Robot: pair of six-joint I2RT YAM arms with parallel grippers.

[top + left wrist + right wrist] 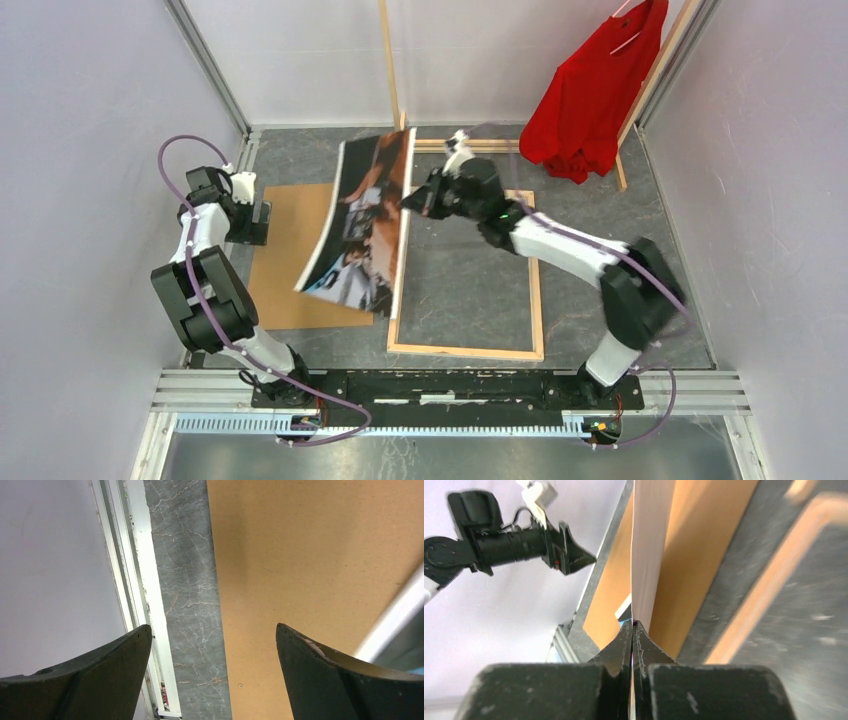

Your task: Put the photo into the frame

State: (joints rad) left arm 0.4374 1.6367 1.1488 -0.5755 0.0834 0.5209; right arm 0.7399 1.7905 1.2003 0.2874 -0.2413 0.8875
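Note:
The photo [360, 225], a large print in brown and dark tones, stands tilted on its left edge in the middle of the table. My right gripper [408, 203] is shut on its right edge; in the right wrist view the photo [646, 555] runs edge-on out of the closed gripper [633, 625]. The frame [537, 300] lies flat to the right, light wood side up, with the photo's raised edge over its left rail. My left gripper [262, 222] hangs open over the left edge of a brown board [290, 250], holding nothing [214, 632].
The brown board [310, 555] lies flat on the grey table [190, 580], partly under the photo. A wooden clothes rack with a red shirt [595, 90] stands at the back right. White walls close in on both sides.

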